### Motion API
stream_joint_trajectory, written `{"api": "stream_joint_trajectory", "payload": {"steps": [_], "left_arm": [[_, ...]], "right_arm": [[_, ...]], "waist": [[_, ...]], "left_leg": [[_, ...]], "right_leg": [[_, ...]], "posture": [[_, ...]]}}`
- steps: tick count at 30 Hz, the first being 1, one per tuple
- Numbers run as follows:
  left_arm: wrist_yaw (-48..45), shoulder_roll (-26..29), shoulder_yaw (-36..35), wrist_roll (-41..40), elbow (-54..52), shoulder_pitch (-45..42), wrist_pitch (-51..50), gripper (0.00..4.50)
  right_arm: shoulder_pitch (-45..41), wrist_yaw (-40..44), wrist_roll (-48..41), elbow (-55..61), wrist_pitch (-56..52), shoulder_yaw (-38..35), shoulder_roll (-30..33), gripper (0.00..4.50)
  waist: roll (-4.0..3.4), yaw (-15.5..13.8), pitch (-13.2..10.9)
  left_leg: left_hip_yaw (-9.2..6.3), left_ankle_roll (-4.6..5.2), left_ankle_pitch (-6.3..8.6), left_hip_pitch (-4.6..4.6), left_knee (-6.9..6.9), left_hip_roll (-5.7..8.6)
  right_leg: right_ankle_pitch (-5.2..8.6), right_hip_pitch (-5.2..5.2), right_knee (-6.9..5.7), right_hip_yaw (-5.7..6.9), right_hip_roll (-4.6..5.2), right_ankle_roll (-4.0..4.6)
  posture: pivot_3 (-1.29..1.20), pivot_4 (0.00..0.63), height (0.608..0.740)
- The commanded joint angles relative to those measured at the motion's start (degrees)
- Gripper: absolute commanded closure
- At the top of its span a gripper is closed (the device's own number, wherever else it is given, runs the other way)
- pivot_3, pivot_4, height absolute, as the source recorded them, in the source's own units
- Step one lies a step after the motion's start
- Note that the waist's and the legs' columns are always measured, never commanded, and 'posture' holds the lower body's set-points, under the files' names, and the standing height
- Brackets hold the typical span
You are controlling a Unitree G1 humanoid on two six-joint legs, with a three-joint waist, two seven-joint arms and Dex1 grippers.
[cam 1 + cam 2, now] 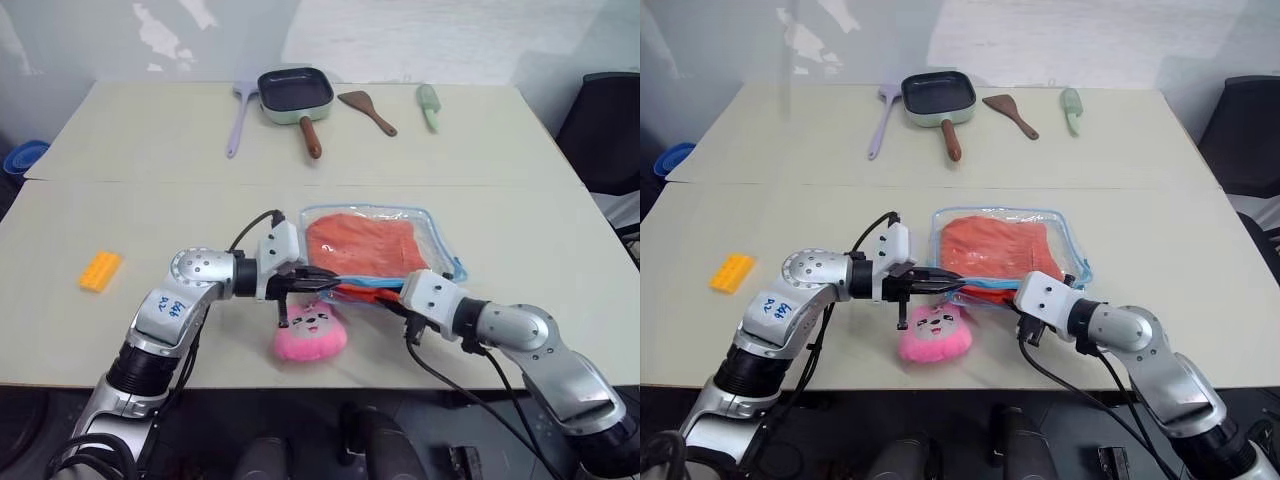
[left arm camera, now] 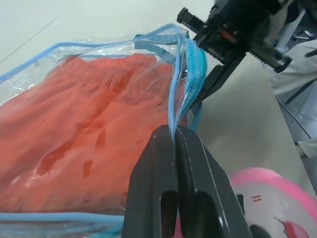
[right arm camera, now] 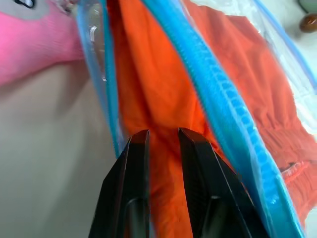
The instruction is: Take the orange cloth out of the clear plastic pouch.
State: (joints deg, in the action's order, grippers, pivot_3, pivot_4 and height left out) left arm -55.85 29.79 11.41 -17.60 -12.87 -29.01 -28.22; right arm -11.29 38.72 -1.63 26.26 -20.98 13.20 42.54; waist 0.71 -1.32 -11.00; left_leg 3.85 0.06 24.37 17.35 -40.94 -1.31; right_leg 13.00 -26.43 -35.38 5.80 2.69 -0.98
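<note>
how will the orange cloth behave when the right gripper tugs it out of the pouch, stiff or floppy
Probably floppy: the orange cloth lies wrinkled and folded inside the clear plastic pouch, so it should bunch and trail rather than slide out flat. It may drag the light pouch along, though the left gripper, shut on the blue zipper trim, should hold it back. The right gripper is at the cloth.

— How are things laid out on the table (image 1: 120,200)?
— The pouch (image 1: 440,235) is set near the front edge, right of centre, with the cloth (image 1: 360,245) inside it. The plush toy (image 1: 311,334) is placed just in front of the pouch's left corner. The studded brick (image 1: 100,270) is found well apart, to the left.
— And along the back?
— From left to right are ranged a spatula (image 1: 240,115), the frying pan (image 1: 295,92), a wooden turner (image 1: 367,110) and a brush (image 1: 430,105).
</note>
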Motion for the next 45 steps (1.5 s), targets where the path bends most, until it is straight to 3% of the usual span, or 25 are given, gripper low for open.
{"api": "stream_joint_trajectory", "payload": {"steps": [1, 5, 14, 28, 36, 39, 45], "left_arm": [[0.2, 0.2, 0.0, -0.3, -2.8, 0.3, 0.8, 4.50], [0.2, 0.4, 0.0, -0.4, -2.8, 0.2, 0.8, 4.50], [-0.2, 0.6, 0.4, -0.2, -2.4, 0.0, 1.5, 4.50], [-0.6, 0.6, 0.8, -0.4, -2.4, -0.6, 1.4, 4.50], [-0.6, 0.7, 0.8, -0.6, -3.0, -0.2, 1.1, 4.50], [-0.6, 0.7, 0.7, -0.6, -2.8, -0.3, 1.1, 4.50], [0.0, 0.5, 0.1, -0.7, -2.4, -0.6, 1.0, 4.50]], "right_arm": [[-0.3, -0.1, 3.2, -0.7, 3.7, 0.6, -0.1, 2.69], [-0.1, 0.4, 4.2, -0.9, 5.5, 0.5, -0.6, 1.28], [-0.6, 0.6, 6.8, -2.3, 8.4, 0.8, -1.2, 1.28], [-3.7, 4.4, 16.1, -8.4, 21.3, 5.5, -0.3, 1.28], [-6.5, 2.3, 19.4, -15.6, 21.1, 6.0, -4.6, 1.28], [-6.7, 2.6, 20.6, -17.9, 21.6, 6.7, -4.9, 1.90], [-6.7, 2.5, 22.2, -20.1, 24.1, 7.7, -4.7, 3.91]], "waist": [[0.00, 0.0, 0.0], [0.00, 0.0, 0.0], [0.00, 0.0, 0.0], [0.00, 0.0, 0.0], [0.00, 0.1, 0.0], [0.00, 0.1, 0.0], [0.00, 0.1, 0.0]], "left_leg": [[0.00, 0.00, 0.00, 0.00, 0.00, 0.00], [0.01, 0.00, 0.00, 0.00, -0.01, 0.00], [0.00, 0.01, 0.01, 0.00, -0.01, -0.01], [0.00, 0.02, 0.01, 0.00, 0.00, -0.02], [0.01, 0.01, 0.01, -0.03, -0.01, -0.03], [0.02, 0.02, 0.01, -0.06, -0.01, -0.03], [0.03, 0.01, 0.01, -0.11, -0.02, -0.02]], "right_leg": [[0.00, -0.01, -0.01, 0.00, 0.00, 0.01], [0.00, 0.00, -0.02, 0.00, 0.00, 0.01], [0.01, -0.01, -0.02, 0.00, 0.00, 0.01], [0.02, -0.02, -0.01, 0.01, -0.02, 0.03], [0.02, 0.00, -0.05, 0.01, -0.01, 0.04], [0.02, 0.04, -0.04, 0.00, 0.00, 0.04], [0.02, 0.05, -0.04, -0.02, 0.01, 0.04]], "posture": [[0.00, 0.150, 0.740], [0.00, 0.150, 0.740], [0.00, 0.150, 0.740], [0.00, 0.150, 0.740], [0.00, 0.150, 0.740], [0.00, 0.150, 0.740], [0.00, 0.150, 0.740]]}}
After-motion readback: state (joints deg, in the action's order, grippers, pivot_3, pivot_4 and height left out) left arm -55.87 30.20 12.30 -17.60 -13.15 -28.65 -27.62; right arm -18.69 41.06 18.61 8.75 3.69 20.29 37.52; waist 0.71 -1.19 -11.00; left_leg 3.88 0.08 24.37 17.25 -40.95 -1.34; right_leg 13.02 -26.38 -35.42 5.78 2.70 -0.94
